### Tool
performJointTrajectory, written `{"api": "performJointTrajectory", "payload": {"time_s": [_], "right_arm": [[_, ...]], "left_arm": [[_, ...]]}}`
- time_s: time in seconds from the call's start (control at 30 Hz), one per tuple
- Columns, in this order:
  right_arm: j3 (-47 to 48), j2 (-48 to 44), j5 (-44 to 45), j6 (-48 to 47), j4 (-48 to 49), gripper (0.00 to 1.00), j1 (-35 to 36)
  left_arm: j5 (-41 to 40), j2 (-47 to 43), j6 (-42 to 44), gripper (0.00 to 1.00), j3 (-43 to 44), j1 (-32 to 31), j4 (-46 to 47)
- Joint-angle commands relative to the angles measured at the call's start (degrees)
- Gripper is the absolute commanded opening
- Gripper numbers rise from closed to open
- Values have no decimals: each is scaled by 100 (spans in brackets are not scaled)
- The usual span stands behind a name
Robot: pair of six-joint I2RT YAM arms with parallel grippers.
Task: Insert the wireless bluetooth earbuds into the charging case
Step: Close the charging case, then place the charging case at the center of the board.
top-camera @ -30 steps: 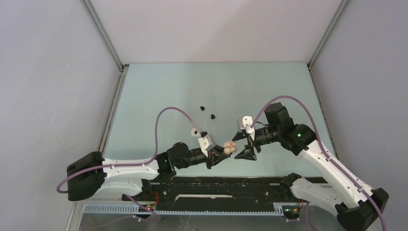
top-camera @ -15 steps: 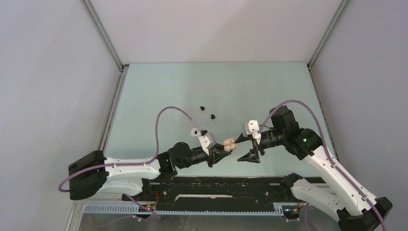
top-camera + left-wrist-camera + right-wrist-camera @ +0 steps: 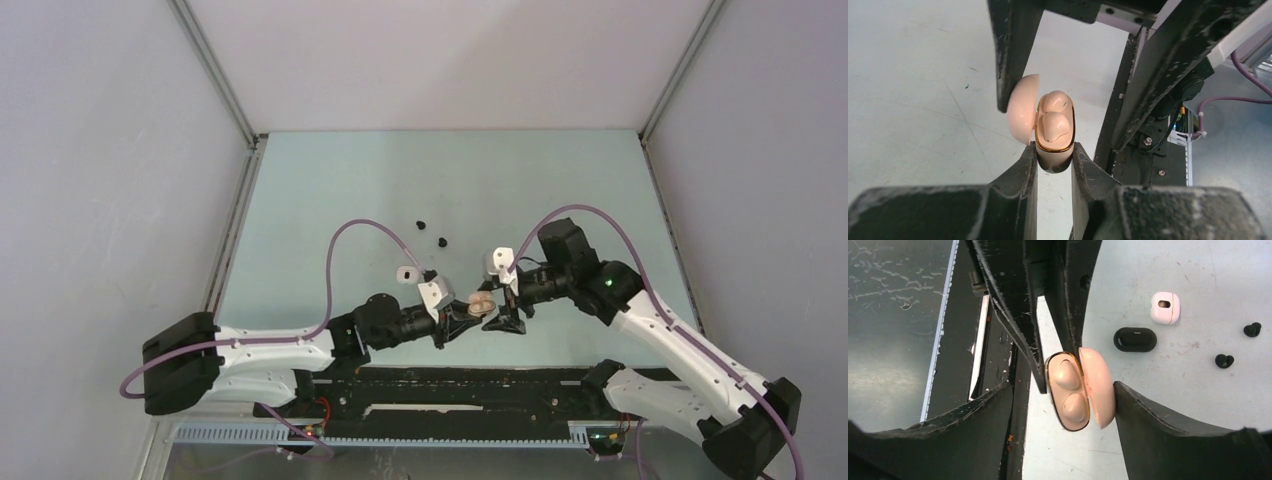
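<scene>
My left gripper point(image 3: 468, 313) is shut on the body of a peach charging case point(image 3: 1053, 150), held above the table. Its lid point(image 3: 1022, 114) stands partly open. Two peach earbuds point(image 3: 1052, 116) sit in the wells, also seen in the right wrist view point(image 3: 1069, 391). My right gripper point(image 3: 500, 312) is open and straddles the case point(image 3: 1068, 412); one finger point(image 3: 1158, 425) touches the outside of the lid point(image 3: 1096, 387). Two black earbuds point(image 3: 421, 224) lie on the table farther back, also in the right wrist view point(image 3: 1224, 360).
A closed black case point(image 3: 1135, 339) and a white case point(image 3: 1165, 307) lie on the table behind the left gripper. The white case also shows in the top view point(image 3: 405, 273). The black rail point(image 3: 450, 385) runs along the near edge.
My right gripper drew back to the right, then came back left to the case, and now has a finger against the lid. The left gripper has kept hold of the case.
</scene>
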Motion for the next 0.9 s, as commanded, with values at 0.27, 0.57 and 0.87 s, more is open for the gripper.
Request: {"api": "performJointTrajectory", "payload": {"time_s": [0.27,0.57,0.87], "right_arm": [[-336,-1021,895,512,710,76,-583],[-342,-707,2496,1444,1461,76,-1108],[-342,-601,2937,1590,1559,76,-1580]], "left_arm": [[-1281,467,-1122,0,402,427,-409],[-492,1867,-2509,4,1626,1510,-1550],[855,3717,-3151,20,3309,1876,-2272]]}}
